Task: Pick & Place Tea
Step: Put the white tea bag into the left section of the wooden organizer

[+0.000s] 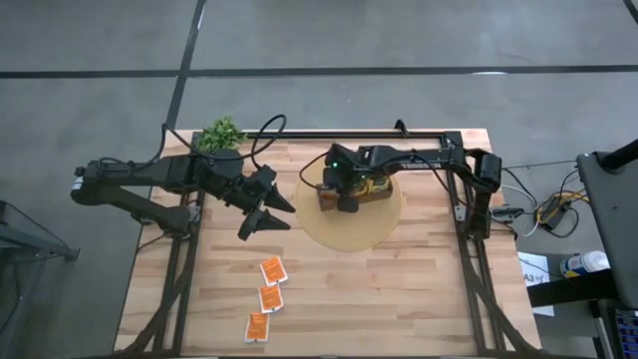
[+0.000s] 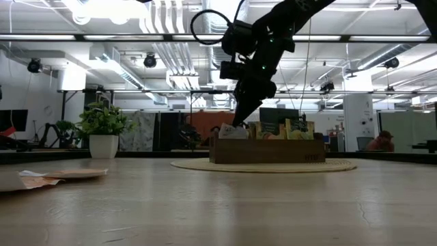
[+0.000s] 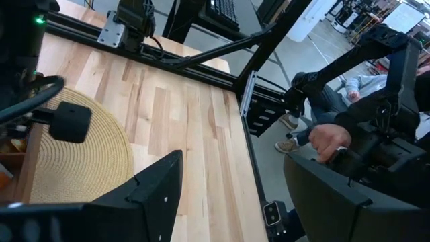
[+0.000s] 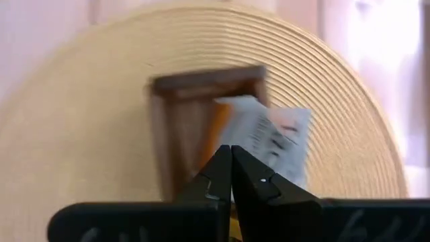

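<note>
My right gripper [image 1: 344, 196] is shut and empty over an orange-and-white tea sachet [image 4: 272, 138] in the left-end compartment of the brown wooden box [image 2: 273, 152]. The box stands on a round woven mat [image 1: 349, 231]. Other sachets [image 2: 287, 128] stand upright in the box's other compartments. Three orange sachets [image 1: 270, 297] lie flat on the table near its front left. My left gripper [image 1: 264, 214] hangs open in the air left of the mat, with nothing between its fingers. My right gripper has its two closed fingertips at the sachet's upper edge [image 4: 236, 138]. The fingers come steeply from above, slanting down. The sachet leans tilted below them [image 2: 231, 131], its lower part inside the box's end compartment; whether it rests on the box floor is hidden.
A potted plant [image 1: 221, 135] stands at the table's far left corner. Black frame rails [image 1: 399, 135] run along the far and right edges. Beyond the table's edge a seated person's hand [image 3: 329, 141] shows. Bare wood lies between the mat and the near edge.
</note>
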Tool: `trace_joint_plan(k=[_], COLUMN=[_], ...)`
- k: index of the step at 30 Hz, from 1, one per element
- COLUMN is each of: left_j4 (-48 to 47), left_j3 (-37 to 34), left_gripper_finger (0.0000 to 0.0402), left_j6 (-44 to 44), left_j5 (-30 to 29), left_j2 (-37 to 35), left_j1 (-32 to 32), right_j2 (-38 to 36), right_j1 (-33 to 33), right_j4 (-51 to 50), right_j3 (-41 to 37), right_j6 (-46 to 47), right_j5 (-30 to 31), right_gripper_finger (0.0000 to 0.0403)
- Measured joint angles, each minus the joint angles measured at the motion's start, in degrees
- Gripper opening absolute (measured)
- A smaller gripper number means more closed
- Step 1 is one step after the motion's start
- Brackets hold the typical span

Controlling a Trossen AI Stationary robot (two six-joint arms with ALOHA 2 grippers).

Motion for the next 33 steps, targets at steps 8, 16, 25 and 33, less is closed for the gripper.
trace_joint_plan(k=[8, 16, 25, 33], left_j4=[0.01, 0.01, -0.01, -0.01], left_j3=[0.0, 0.0, 0.0, 0.0], left_gripper_finger=[0.0252, 0.0252, 0.0252, 0.0252], left_j6=[0.0, -0.06, -1.42, -1.36], left_j5=[0.0, 0.0, 0.26, 0.27], left_j2=[0.0, 0.0, -0.23, -0.28], left_j1=[-0.01, 0.01, 0.0, 0.0], right_j2=[0.36, 4.09, 5.38, 5.16], right_j1=[1.21, 1.25, 1.37, 1.53], right_j4=[-2.26, -1.91, -1.55, -1.25], right_j3=[0.31, 0.24, 0.33, 2.21], right_j6=[-0.25, -0.26, -0.82, -3.06], right_j5=[-3.27, 0.55, 8.9, 12.4], right_gripper_finger=[0.0008, 0.0008, 0.0008, 0.0008])
